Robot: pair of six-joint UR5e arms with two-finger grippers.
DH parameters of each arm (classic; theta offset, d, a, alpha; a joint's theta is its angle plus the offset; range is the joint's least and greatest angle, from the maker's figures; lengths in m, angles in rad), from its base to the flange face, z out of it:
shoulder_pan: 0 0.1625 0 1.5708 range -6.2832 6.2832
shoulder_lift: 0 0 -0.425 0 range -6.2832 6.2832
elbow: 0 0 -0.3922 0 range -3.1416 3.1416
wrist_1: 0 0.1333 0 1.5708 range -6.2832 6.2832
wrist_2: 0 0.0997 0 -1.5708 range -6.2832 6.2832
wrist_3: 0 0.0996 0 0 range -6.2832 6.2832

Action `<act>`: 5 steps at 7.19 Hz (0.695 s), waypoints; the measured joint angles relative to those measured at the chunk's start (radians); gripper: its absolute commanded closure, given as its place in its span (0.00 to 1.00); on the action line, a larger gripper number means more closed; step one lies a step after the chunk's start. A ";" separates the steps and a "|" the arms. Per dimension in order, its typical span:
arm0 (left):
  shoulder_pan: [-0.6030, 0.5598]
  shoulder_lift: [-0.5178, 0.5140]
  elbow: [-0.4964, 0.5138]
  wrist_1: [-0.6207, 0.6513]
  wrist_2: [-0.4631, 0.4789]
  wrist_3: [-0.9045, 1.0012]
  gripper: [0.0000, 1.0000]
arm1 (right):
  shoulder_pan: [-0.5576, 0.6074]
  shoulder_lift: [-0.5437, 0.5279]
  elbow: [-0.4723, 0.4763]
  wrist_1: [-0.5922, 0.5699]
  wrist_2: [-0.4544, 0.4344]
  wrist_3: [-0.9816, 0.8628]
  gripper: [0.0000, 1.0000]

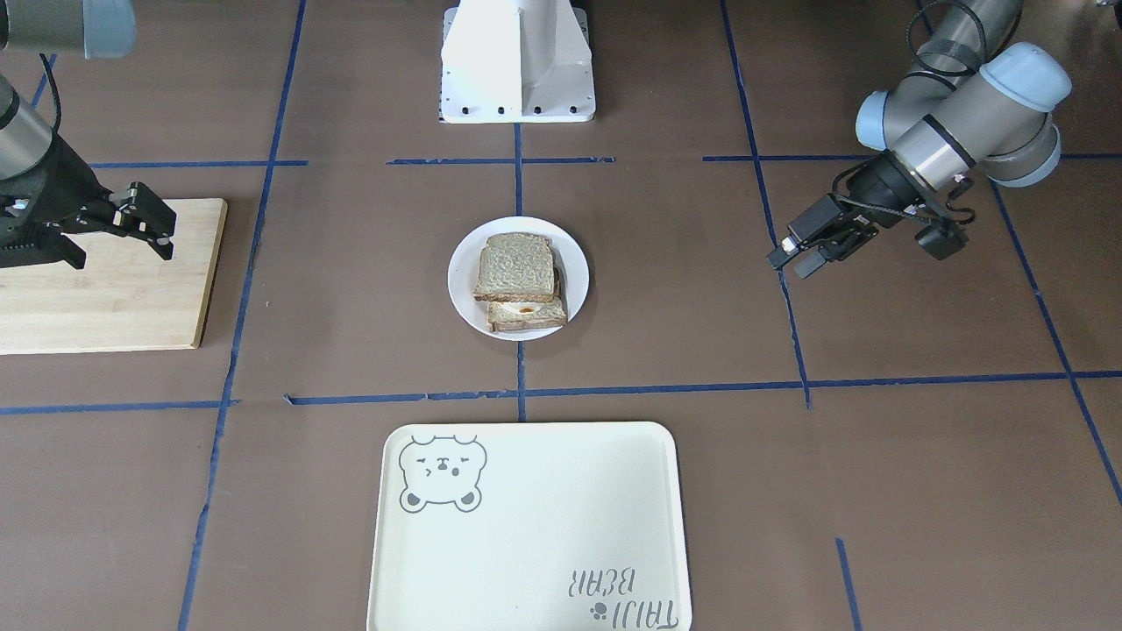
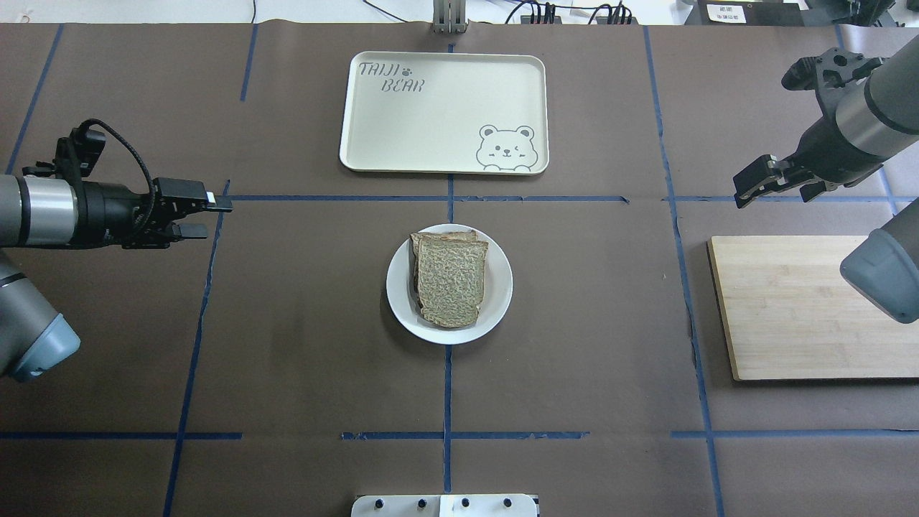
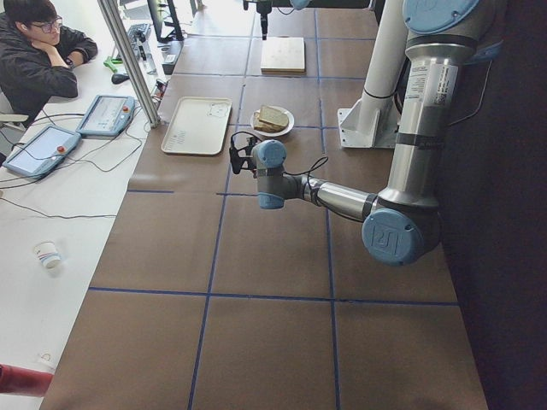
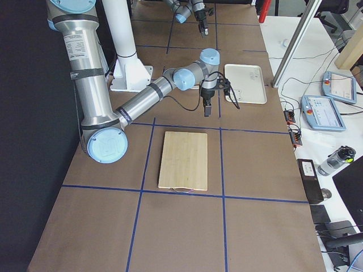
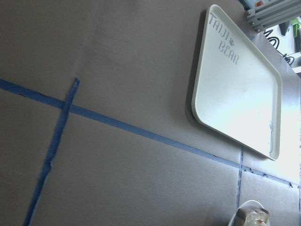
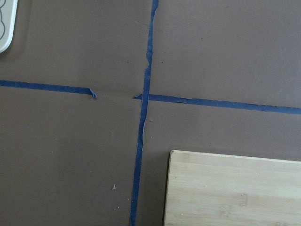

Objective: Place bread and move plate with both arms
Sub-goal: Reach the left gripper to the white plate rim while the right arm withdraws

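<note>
Mid-table, bread (image 2: pixel 451 280) sat atop egg slice (image 1: pixel 524 314) on plate (image 2: pixel 500 287), left gripper (image 2: pixel 215 217) & right gripper (image 2: pixel 774 194) both parted, empty, well apart from it, so imo pinch opposite rims, lift level.

"TAIJI BEAR" is printed in grey letters, with a paw print, on the cream tray (image 2: pixel 445 86), beside a bear drawing.

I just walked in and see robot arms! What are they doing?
Nothing is being held. The bread lies on another slice on the plate in the middle. The left gripper and the right gripper hang open, off to each side. The plate is not on the tray yet.
</note>
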 measured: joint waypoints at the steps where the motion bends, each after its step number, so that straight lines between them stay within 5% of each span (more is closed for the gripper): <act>1: 0.039 -0.029 0.002 -0.006 0.040 -0.038 0.44 | 0.015 -0.004 0.000 0.000 0.025 -0.003 0.00; 5: 0.295 -0.145 0.059 -0.063 0.314 -0.148 0.49 | 0.060 -0.012 -0.005 0.000 0.075 -0.035 0.00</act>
